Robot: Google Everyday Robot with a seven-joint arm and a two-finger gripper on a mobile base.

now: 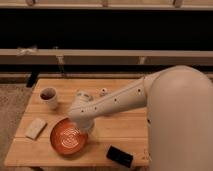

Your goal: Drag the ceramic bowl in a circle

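The ceramic bowl [69,136] is a wide shallow orange-red bowl with pale spiral lines inside. It lies on the wooden table [120,120] near the front left. My white arm reaches from the right across the table. My gripper [80,121] is at the end of it, over the bowl's far right rim. The arm's end hides the contact with the rim.
A small white cup [48,96] with dark contents stands at the back left. A pale sponge-like block [35,128] lies at the left edge. A black phone-like slab [120,156] lies at the front right. Small white items [103,91] sit at the back middle.
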